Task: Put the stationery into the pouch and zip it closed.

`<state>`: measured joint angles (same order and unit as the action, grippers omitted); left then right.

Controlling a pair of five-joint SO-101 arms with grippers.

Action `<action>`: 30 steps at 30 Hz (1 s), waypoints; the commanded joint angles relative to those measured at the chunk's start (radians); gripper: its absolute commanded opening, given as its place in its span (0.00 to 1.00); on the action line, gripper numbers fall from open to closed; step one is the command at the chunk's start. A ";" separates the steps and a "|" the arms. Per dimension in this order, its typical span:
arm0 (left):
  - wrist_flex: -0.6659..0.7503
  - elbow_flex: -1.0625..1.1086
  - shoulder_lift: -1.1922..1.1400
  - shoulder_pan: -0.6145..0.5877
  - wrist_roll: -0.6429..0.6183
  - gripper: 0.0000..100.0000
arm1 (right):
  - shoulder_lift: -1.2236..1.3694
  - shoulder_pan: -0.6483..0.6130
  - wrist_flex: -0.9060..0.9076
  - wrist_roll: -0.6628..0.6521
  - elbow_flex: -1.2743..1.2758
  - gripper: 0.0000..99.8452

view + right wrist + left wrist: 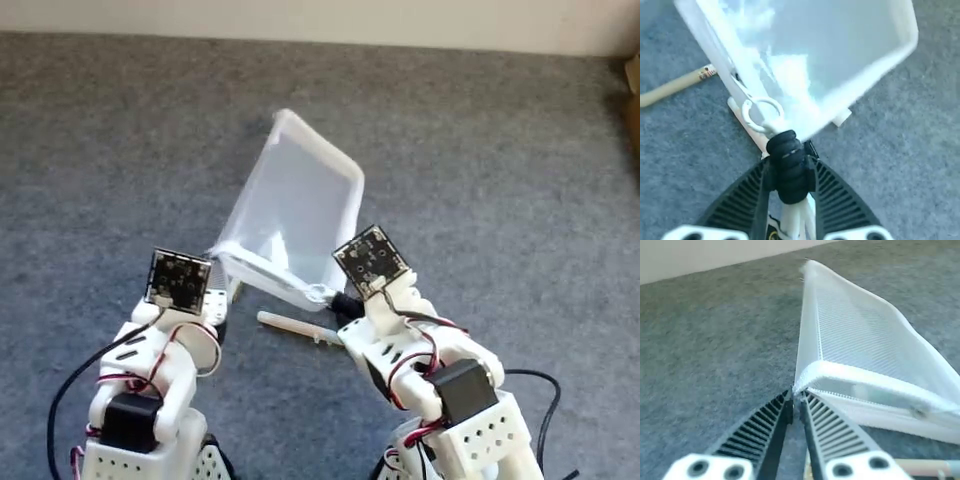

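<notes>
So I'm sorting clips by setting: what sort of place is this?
Likely an indoor robot test bench: a grey felt-like covering under everything, a plain pale wall behind, and the left arm and right arm holding a white pouch between them.

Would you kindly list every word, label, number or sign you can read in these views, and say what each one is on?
No text here can be read.
The beige pencil has a small dark marking near one end, too blurred to read.
The pouch is plain white mesh with no print visible.
The black zipper pull has no marking visible.
</notes>
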<state>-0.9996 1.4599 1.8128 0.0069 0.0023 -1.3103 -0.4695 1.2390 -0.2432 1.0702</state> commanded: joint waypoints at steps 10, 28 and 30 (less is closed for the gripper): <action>-0.063 -0.051 0.012 -0.111 0.002 0.01 | -0.018 0.180 0.045 -0.061 -0.033 0.01; -0.063 -0.047 0.012 -0.105 -0.002 0.01 | -0.018 0.367 0.045 -0.055 -0.038 0.01; -0.063 -0.045 0.012 -0.104 -0.002 0.01 | -0.018 0.371 0.045 -0.055 -0.042 0.01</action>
<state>-1.0595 1.4599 1.8128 -0.0407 0.0023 -1.3119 -0.1780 1.2712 -0.2969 1.0702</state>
